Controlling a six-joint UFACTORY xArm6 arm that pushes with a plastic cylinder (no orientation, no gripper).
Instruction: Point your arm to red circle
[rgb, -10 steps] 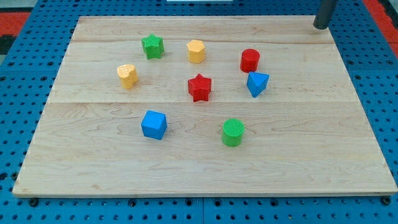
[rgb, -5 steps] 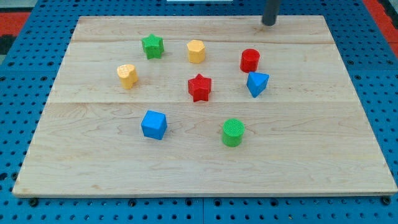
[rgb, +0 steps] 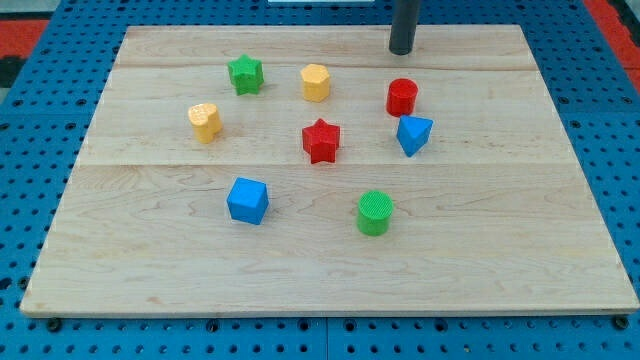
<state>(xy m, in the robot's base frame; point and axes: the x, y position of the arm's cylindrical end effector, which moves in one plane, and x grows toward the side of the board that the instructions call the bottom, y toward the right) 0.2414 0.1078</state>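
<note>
My tip (rgb: 401, 50) (no tool shows) sits near one red circle (rgb: 402, 97), apart.

Two red (rgb: 402, 97); two blue (rgb: 248, 200); two green (rgb: 245, 74); two yellow (rgb: 315, 82)

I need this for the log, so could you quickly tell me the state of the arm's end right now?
No gripper: my tip holds nothing, sitting just above the red circle toward the view's top, apart from it.
</note>
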